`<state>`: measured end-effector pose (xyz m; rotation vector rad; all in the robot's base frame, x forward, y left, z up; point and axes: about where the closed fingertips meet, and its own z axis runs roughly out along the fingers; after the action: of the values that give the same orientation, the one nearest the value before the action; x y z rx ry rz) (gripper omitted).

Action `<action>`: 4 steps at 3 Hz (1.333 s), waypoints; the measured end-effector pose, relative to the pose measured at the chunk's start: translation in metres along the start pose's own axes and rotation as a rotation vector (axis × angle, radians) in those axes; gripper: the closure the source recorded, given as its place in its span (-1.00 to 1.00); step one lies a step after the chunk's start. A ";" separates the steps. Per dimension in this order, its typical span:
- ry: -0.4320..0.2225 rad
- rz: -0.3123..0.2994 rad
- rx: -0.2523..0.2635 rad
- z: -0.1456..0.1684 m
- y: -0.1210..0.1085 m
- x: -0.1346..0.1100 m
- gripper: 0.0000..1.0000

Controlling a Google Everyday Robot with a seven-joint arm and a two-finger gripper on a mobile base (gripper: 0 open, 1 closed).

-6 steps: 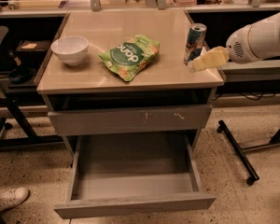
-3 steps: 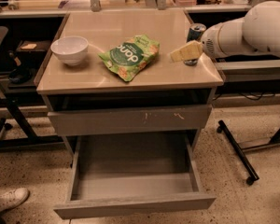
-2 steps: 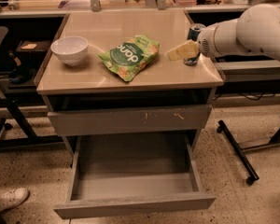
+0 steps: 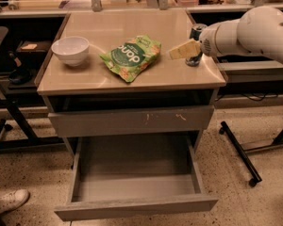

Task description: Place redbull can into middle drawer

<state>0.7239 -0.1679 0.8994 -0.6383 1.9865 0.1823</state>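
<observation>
The redbull can [image 4: 196, 31] stands upright at the right side of the tan cabinet top [image 4: 104, 79], blue and silver, its middle hidden behind my gripper. My gripper [image 4: 181, 51] with pale yellow fingers reaches in from the right on a white arm [image 4: 259, 29]. It sits in front of the can, pointing left toward the green snack bag [image 4: 131, 55]. The middle drawer [image 4: 137, 207] is pulled open at the bottom of the cabinet, with a bare grey floor.
A white bowl [image 4: 70, 50] stands on the left of the cabinet top. A shut drawer front with pale scratch marks [image 4: 132, 121] sits above the open drawer. A black chair [image 4: 0, 79] and a shoe [image 4: 7, 201] are at the left, and a wheeled stand leg [image 4: 240, 154] is at the right.
My arm has swung left. The gripper moved from the right of the can to in front of it, covering its middle. The can has stayed in place.
</observation>
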 end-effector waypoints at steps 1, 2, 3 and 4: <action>-0.001 -0.027 0.038 0.003 -0.007 0.007 -1.00; -0.016 -0.041 0.086 0.011 -0.027 0.012 -1.00; -0.027 -0.048 0.117 0.018 -0.043 0.012 -1.00; -0.028 -0.025 0.125 0.025 -0.051 0.011 -1.00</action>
<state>0.7653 -0.2056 0.8844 -0.5767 1.9452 0.0511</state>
